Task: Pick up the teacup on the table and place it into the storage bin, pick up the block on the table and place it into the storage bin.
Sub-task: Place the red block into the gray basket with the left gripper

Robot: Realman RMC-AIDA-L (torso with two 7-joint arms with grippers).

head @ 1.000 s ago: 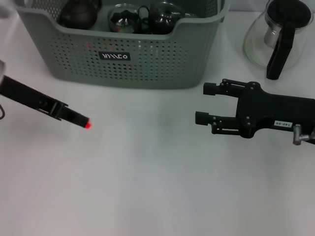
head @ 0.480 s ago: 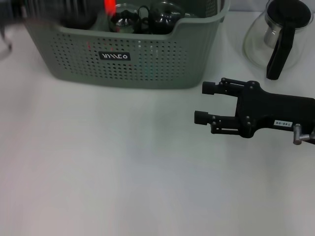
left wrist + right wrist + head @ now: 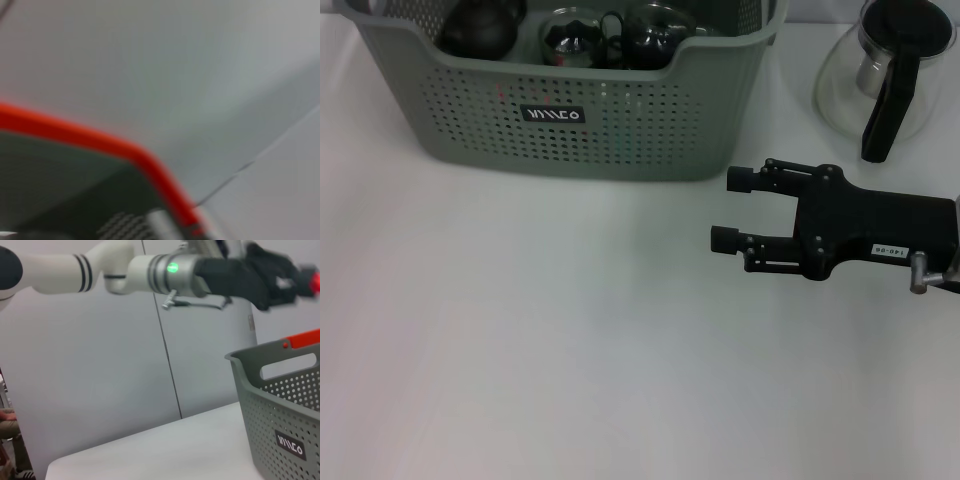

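the large grey-green perforated plastic storage bin [image 3: 570, 95], in the upper left of the head frame, already holds dark round teaware, and no teacup or block lies on the white surface [image 3: 570, 350]. the black right gripper [image 3: 730, 210] hovers spread and empty at right of centre. in the right wrist view the left gripper [image 3: 300, 277] is raised above the bin beside something red, perhaps the block, though whether its fingers are spread or closed i cannot tell; judging from this, only that last drop seems left.

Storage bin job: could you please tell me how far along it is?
Done so far, apparently: dark teaware sits in the storage bin, none on the table. In hand: the left gripper holds a red block high above the bin. Left: dropping it in. The right gripper hovers open nearby.
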